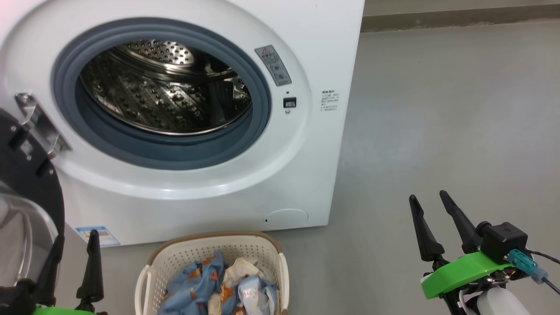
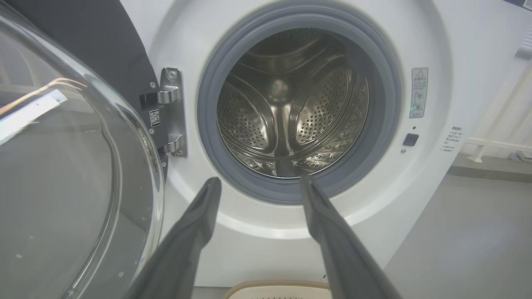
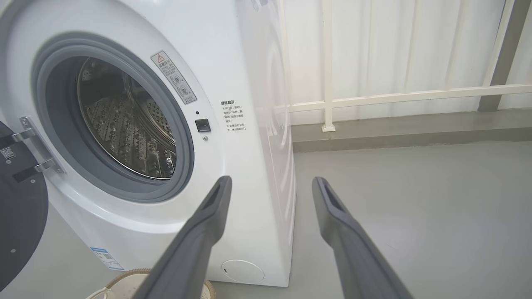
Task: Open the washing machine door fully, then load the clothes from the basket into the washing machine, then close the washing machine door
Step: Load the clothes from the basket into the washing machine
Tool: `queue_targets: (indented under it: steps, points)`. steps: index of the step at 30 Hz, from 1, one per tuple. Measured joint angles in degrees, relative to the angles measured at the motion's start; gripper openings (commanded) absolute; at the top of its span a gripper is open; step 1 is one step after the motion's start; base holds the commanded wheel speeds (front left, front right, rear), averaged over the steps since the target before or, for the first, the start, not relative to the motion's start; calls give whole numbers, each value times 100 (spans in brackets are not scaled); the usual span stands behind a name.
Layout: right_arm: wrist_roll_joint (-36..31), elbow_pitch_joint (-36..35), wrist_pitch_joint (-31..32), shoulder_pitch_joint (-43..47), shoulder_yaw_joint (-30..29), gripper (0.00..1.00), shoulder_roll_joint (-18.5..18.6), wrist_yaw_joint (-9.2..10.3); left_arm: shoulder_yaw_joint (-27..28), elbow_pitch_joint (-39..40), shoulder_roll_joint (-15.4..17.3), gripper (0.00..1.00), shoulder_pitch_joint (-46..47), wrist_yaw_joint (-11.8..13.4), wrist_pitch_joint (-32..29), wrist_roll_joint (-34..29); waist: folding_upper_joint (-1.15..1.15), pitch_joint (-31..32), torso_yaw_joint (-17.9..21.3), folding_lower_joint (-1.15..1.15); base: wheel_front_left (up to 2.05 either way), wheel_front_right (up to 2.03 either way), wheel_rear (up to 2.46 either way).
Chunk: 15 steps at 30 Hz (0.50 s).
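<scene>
Several clothes [image 1: 218, 284] lie heaped in the basket [image 1: 271, 245], which sits on the floor [image 1: 437, 109] just before the washing machine [image 1: 315, 52]. The washing machine door [image 1: 39, 175] stands swung wide at left. Left tool [image 1: 75, 236] and right tool [image 1: 427, 195] are both spread and empty.

Risks: a garment could snag on the basket rim, or drape over the grey gasket [image 1: 258, 87] (the door would then likely not seal). The left arm could knock the door, which is just beside it.

Room: open floor on the right, cramped on the left.
</scene>
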<state>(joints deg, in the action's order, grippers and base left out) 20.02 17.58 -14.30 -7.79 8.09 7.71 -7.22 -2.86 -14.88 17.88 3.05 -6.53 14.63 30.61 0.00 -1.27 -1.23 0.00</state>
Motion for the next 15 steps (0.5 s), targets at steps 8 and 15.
queue_targets:
  steps: [8,15]
  points:
    - [0,0,0,-1,1,100,-8,0,49,1,-43,100,1,-4,0,-1,0,-10,-8,0,66,-66,0]
    - [-1,1,0,-1,4,100,-8,0,63,1,-54,100,1,-5,0,-1,0,-11,-10,0,1,-1,0]
